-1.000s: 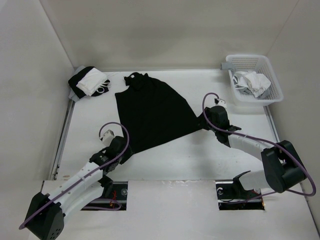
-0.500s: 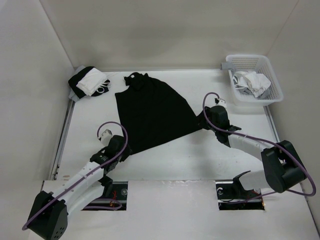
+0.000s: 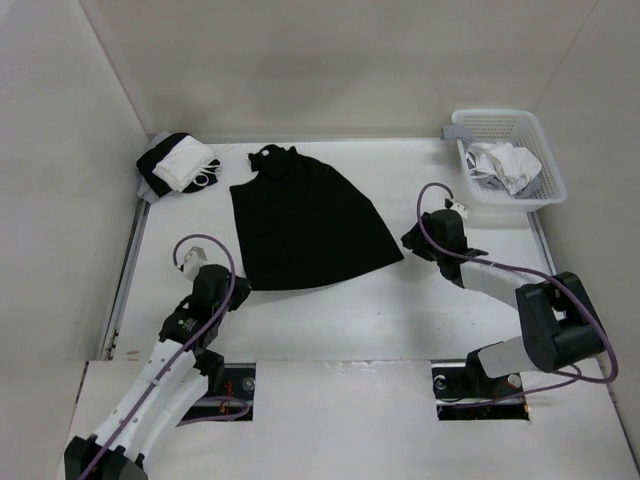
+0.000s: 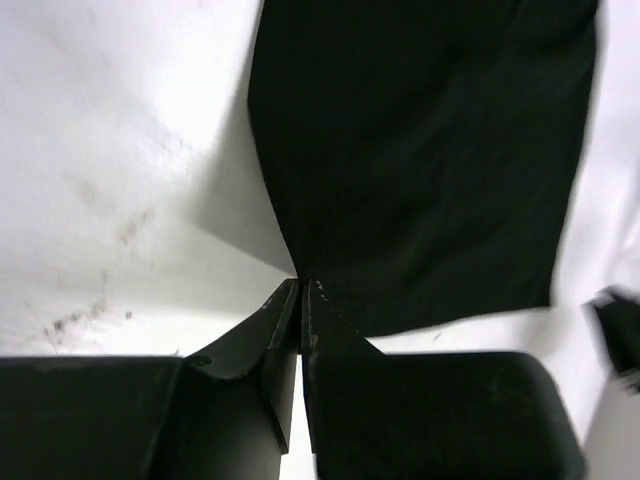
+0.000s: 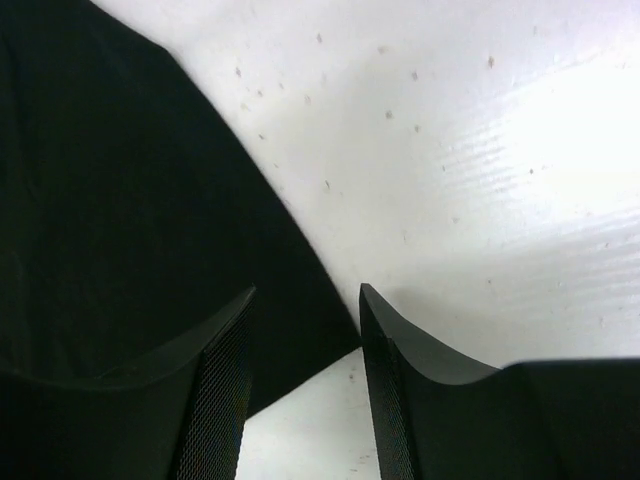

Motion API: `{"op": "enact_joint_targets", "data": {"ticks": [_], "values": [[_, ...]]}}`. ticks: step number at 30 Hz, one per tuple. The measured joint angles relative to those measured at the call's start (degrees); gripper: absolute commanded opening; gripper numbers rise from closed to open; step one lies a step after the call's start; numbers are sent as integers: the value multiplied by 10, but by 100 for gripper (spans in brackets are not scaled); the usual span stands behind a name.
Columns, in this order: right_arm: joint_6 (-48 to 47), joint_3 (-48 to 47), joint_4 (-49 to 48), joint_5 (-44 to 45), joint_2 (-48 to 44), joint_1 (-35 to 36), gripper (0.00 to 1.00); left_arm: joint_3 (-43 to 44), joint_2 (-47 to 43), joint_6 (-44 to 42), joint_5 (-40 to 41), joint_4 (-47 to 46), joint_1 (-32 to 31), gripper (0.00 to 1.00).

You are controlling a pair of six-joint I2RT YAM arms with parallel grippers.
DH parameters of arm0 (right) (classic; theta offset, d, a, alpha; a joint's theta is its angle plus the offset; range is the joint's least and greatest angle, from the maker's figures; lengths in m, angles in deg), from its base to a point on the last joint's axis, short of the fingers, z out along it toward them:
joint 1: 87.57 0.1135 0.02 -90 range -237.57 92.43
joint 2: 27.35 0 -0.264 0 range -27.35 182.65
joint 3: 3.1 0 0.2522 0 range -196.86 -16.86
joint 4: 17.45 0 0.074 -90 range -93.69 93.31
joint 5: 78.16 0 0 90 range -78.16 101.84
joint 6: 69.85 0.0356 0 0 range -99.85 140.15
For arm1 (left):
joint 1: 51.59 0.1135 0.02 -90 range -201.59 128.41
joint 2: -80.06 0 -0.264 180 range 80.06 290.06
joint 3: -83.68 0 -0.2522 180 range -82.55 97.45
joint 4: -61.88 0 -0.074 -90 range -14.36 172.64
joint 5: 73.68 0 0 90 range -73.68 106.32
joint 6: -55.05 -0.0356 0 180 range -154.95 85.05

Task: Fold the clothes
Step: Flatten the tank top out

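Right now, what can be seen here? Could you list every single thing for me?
black top: one, black, spread mid-table
cloth bundle: one, black and white, far left corner
basket: one, white, far right corner
garment: one, white, crumpled inside the basket
table: one, white, under everything
left claw: one, black, shut on the black top's near left corner
right claw: one, black, open at the black top's right corner

left hand [image 4: 300,290] pinched top [image 3: 300,220], right hand [image 5: 305,300] open
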Motion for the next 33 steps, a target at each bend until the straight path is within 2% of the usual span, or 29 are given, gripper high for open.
{"op": "enact_joint_targets", "data": {"ticks": [7,12,17,26,31,33], "values": [[23,8,16,-7,26,46,46,12,-36,-22,-32,-5,133,3],[36,8,27,-8,41,86,43,2,-13,-33,-80,-34,170,3],[46,8,37,-7,40,112,38,-11,-6,-47,-111,-44,179,3],[57,8,58,5,35,115,30,-11,-1,-61,-124,-79,166,3],[58,8,66,10,35,115,18,-11,9,-63,-128,-88,162,3],[58,8,69,9,35,115,10,-11,9,-63,-128,-89,162,3]]}}
